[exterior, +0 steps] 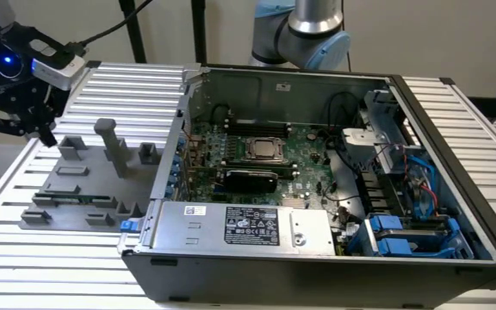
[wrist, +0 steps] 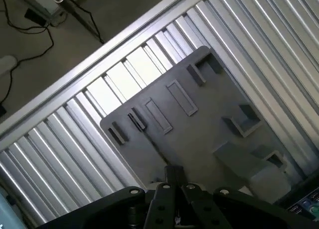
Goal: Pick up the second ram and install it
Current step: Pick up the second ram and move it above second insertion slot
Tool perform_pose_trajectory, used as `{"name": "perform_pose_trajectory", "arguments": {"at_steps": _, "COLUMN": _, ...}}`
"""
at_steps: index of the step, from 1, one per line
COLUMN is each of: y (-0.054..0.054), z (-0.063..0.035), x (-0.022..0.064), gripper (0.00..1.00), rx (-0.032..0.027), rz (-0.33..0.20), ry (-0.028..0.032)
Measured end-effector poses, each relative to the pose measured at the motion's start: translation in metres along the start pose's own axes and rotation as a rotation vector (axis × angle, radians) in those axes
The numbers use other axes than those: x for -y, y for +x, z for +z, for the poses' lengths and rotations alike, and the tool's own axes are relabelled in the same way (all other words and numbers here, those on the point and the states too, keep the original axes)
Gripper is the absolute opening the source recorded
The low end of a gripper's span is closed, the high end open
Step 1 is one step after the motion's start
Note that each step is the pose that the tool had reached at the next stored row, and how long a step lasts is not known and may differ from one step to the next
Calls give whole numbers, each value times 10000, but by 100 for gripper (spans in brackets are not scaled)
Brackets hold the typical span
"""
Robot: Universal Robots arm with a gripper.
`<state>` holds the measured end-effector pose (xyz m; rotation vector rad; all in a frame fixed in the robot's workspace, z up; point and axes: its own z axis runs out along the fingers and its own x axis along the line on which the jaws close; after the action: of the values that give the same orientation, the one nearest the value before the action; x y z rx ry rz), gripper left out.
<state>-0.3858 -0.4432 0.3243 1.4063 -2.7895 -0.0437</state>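
Observation:
The second ram (exterior: 72, 196) is a thin green stick lying in a grey holder near the front of the grey holder plate (exterior: 75, 184), at the exterior view's left. My gripper (exterior: 39, 128) hangs above the plate's far left corner, well apart from the ram, and nothing shows in its grasp. In the wrist view the gripper's black body (wrist: 174, 209) looks down on the holder plate (wrist: 199, 134) and its raised blocks. The open computer case (exterior: 317, 174) with the green motherboard (exterior: 257, 161) stands to the right of the plate.
A tall grey post (exterior: 110, 145) and several low blocks rise from the holder plate. The ribbed metal table (exterior: 41, 258) carries both plate and case. The case's grey power supply (exterior: 248, 226) sits at its front, and blue drive brackets (exterior: 403, 236) and cables are on its right.

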Motion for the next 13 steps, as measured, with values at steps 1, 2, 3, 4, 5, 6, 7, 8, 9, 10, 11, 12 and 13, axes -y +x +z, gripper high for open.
{"name": "perform_pose_trajectory", "arguments": {"at_steps": 1, "y": 0, "z": 6, "x": 0, "gripper": 0, "rx": -5, "rz": -174, "ry": 2}}
{"name": "perform_pose_trajectory", "arguments": {"at_steps": 2, "y": 0, "z": 13, "x": 0, "gripper": 0, "rx": -11, "rz": -354, "ry": 3}}
{"name": "perform_pose_trajectory", "arguments": {"at_steps": 3, "y": 0, "z": 20, "x": 1, "gripper": 0, "rx": -16, "rz": -533, "ry": 6}}
{"name": "perform_pose_trajectory", "arguments": {"at_steps": 4, "y": 0, "z": 27, "x": 1, "gripper": 0, "rx": -23, "rz": -730, "ry": 8}}
{"name": "perform_pose_trajectory", "arguments": {"at_steps": 5, "y": 0, "z": 34, "x": 1, "gripper": 0, "rx": -28, "rz": -909, "ry": 11}}
{"name": "perform_pose_trajectory", "arguments": {"at_steps": 6, "y": 0, "z": 40, "x": 1, "gripper": 0, "rx": -34, "rz": -1078, "ry": 13}}
{"name": "perform_pose_trajectory", "arguments": {"at_steps": 7, "y": 0, "z": 46, "x": 1, "gripper": 0, "rx": -40, "rz": -1258, "ry": 16}}
{"name": "perform_pose_trajectory", "arguments": {"at_steps": 8, "y": 0, "z": 53, "x": 2, "gripper": 0, "rx": -46, "rz": -1453, "ry": 20}}
{"name": "perform_pose_trajectory", "arguments": {"at_steps": 9, "y": 0, "z": 59, "x": 2, "gripper": 0, "rx": -51, "rz": -1634, "ry": 23}}
{"name": "perform_pose_trajectory", "arguments": {"at_steps": 10, "y": 0, "z": 65, "x": 2, "gripper": 0, "rx": -59, "rz": -1813, "ry": 26}}
{"name": "perform_pose_trajectory", "arguments": {"at_steps": 11, "y": 0, "z": 71, "x": 2, "gripper": 0, "rx": -65, "rz": -1993, "ry": 29}}
{"name": "perform_pose_trajectory", "arguments": {"at_steps": 12, "y": 0, "z": 78, "x": 2, "gripper": 0, "rx": -71, "rz": -2173, "ry": 32}}
{"name": "perform_pose_trajectory", "arguments": {"at_steps": 13, "y": 0, "z": 84, "x": 3, "gripper": 0, "rx": -77, "rz": -2352, "ry": 35}}
